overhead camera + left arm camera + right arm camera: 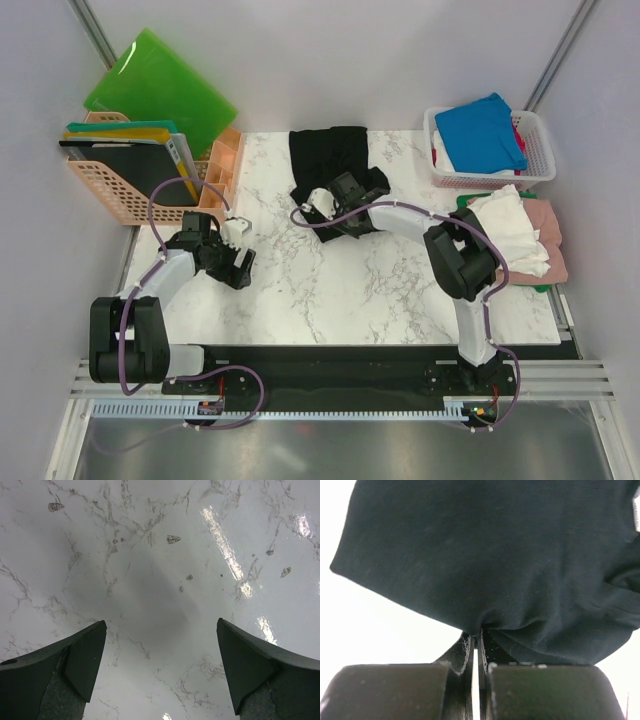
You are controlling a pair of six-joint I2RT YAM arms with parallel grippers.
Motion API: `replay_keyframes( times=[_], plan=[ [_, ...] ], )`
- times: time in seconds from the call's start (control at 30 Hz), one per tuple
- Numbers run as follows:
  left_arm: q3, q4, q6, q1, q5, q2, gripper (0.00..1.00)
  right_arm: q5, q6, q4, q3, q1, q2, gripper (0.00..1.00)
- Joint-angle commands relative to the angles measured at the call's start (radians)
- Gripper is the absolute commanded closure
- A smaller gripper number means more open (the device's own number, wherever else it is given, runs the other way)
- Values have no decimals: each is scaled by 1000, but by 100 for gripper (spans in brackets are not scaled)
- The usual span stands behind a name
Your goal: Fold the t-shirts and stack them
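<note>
- Right pincer (476, 642) pinches the near edge of the black shirt (495, 555); the cloth spreads out beyond its tips.
- Left pincer (161, 630) gapes wide above the marble table (150, 545).

top camera, high behind the arms (165, 280), looks steeply down on the whole table (330, 290), with the near edge at 6 o'clock. left wrist camera points down at the marble from close in, its fingers (75, 665) at 7 and 5 o'clock; that patch lies at 9 o'clock in the top view. right wrist camera sits tight against the black shirt (485, 555), seen at 12 o'clock from above.
</note>
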State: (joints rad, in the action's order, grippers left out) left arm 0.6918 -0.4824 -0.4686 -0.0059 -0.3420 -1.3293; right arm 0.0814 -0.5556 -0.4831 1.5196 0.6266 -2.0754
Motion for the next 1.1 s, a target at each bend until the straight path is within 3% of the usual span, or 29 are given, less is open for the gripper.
replay_keyframes(
  times=[0.0, 0.47, 0.53, 0.6, 0.7, 0.8, 1.07],
  plan=[
    [6, 8, 1, 4, -8, -5, 2, -51, 25, -8, -47, 62, 101, 100],
    [0, 8, -1, 4, -18, 21, 2, -126, 155, -60, -160, 312, 244, 100],
    [-1, 10, -1, 4, -19, 22, 2, -127, 167, -75, -159, 318, 235, 83],
    [-3, 8, -1, 4, -20, 30, 2, -137, 172, -84, -164, 321, 241, 50],
    [-2, 8, -2, 4, -22, 36, 2, -132, 168, -71, -196, 320, 294, 36],
    [2, 10, -1, 4, -23, 28, 2, -105, 158, -81, -203, 320, 342, 30],
    [3, 34, 7, 4, 3, 24, 3, -88, 140, -58, -268, 321, 325, 29]
  ],
)
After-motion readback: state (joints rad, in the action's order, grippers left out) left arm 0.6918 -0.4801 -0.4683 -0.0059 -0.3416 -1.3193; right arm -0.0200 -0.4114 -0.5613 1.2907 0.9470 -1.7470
